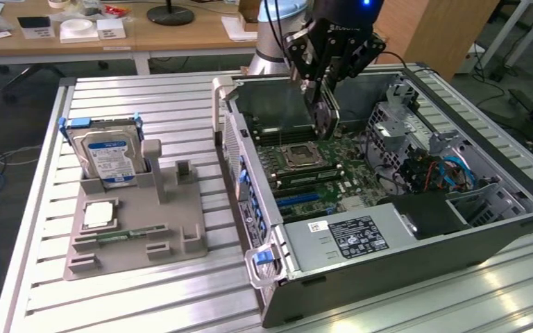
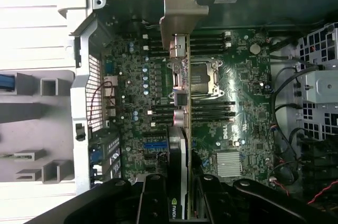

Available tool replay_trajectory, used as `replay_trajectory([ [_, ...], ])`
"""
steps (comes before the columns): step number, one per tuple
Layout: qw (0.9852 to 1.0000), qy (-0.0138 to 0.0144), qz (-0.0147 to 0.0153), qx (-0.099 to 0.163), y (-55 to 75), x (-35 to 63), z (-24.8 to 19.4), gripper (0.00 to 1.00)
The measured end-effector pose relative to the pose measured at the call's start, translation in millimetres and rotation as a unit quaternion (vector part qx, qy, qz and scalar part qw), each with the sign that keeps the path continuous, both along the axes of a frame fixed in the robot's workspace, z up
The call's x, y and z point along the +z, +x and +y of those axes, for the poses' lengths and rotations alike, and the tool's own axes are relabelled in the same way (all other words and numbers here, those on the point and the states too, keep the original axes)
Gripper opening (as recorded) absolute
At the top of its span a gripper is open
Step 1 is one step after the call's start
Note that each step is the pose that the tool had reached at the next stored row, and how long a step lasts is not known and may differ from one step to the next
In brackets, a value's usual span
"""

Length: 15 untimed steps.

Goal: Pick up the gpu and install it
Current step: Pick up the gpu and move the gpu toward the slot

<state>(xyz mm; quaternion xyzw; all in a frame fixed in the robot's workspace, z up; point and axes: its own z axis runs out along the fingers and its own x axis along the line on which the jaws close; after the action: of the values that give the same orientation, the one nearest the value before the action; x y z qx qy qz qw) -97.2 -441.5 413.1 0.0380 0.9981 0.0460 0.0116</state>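
**A:** Start with the exterior view. What is the claw doing?

**B:** The gripper (image 1: pixel 323 84) pinches the gpu (image 1: pixel 327 114) across its flat faces. The card hangs directly beneath the claw, inside the opening of the computer case (image 1: pixel 415 263). It sits above the motherboard (image 1: pixel 318 177), apparently clear of it.

**A:** Why hold it like that?

**B:** I'd judge that clamping both faces keeps the thin card from swinging. The case lies on its side, so the board faces up at the claw. The hard drive (image 1: pixel 109 156) stands in its gray holder (image 1: pixel 169 208), well off to the claw's side and outside the case.

**A:** And the wrist view?

**B:** The gripper (image 2: pixel 179 195) grips one end of the gpu (image 2: pixel 182 108), which is seen edge-on. The card's long axis runs straight away from the fingers. The silver bracket (image 2: pixel 182 12) is at the far end, pointing away from the claw. The card's line passes just beside the processor socket (image 2: pixel 203 73) below.
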Motion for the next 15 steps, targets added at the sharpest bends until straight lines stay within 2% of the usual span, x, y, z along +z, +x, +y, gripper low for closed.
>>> replay_trajectory([
  [15,1.0000,0.0000,0.0000,0.000,23.6,-0.1,0.0,0.27],
])
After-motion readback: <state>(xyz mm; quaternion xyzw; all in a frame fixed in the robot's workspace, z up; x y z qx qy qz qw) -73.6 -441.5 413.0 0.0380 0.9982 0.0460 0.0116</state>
